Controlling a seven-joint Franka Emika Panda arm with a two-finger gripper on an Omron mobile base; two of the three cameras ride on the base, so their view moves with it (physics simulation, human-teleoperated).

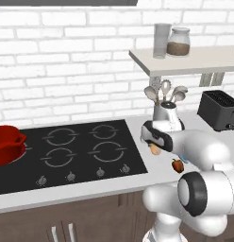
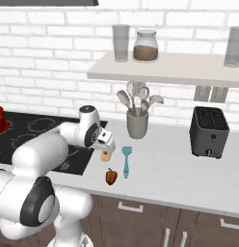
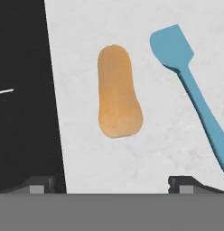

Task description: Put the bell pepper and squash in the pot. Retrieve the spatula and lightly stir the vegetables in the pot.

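**A:** Gripper (image 3: 111, 184) first: yours hangs over the squash (image 3: 117, 92) with its jaws spread wide and nothing between them; the two dark tips stand either side of the squash's fat end in the hand view.

**B:** And where does the squash lie?

**A:** Flat on the pale table (image 3: 145, 158), just beside the black cooktop (image 3: 23, 113) edge. You see it as a smooth tan-orange lump, rounded at both ends, slimmer at one end and swelling to a bulb at the other.

**B:** How would you expect it to handle?

**A:** I judge it firm and fairly light, with a slick skin. You'd do best closing across the narrower neck or the middle, jaws square to its long axis; pinching the bulb's curve could squirt it out sideways.

**B:** What's around it?

**A:** Your spatula (image 3: 190, 85) lies near it on the other side, bright blue, flat-bladed with a long thin handle, apart from the squash. It looks stiff and light; the handle is your hold later. The bell pepper (image 2: 111, 176), small, red and glossy, sits near the table's front edge.

**B:** The pot?

**A:** Your red pot (image 1: 6, 143) stands well apart, at the far left of the cooktop, squat and glossy. A grey utensil cup (image 2: 137, 124) with metal spoons stands behind the spatula.
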